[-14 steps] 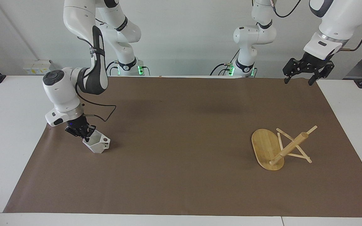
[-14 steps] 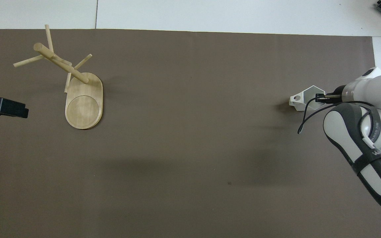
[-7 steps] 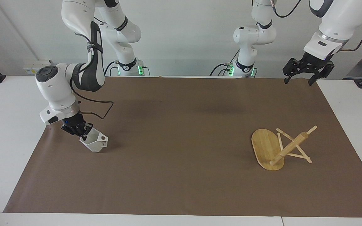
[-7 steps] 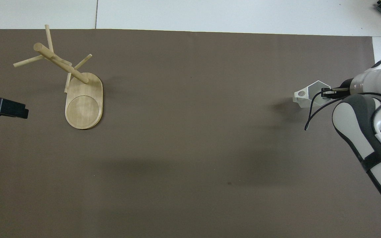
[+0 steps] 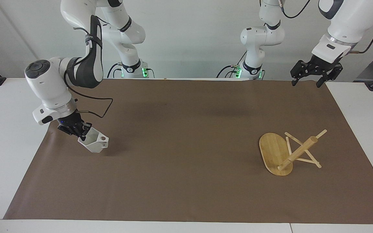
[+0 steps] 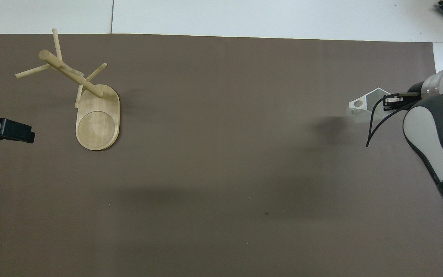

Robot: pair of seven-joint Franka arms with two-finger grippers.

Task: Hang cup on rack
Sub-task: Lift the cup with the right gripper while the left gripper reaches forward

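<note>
A brown mat (image 5: 186, 152) covers the table as the right arm carries the cup over its own end of it. The rack (image 5: 288, 152) stands well apart toward the left arm's end, nothing between them. The right gripper (image 5: 80, 133) is clenched on the rim of the tilted white cup (image 5: 94, 142), well above the mat. The left gripper (image 5: 316, 72) waits, jaws apart. Next comes carrying the cup across, lining its handle hole with a peg.

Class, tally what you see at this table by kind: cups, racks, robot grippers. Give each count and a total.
Cups: 1, the cup, held by the right gripper
Racks: 1, the rack, standing on the mat
Grippers: 2, with the left gripper
Total: 4
</note>
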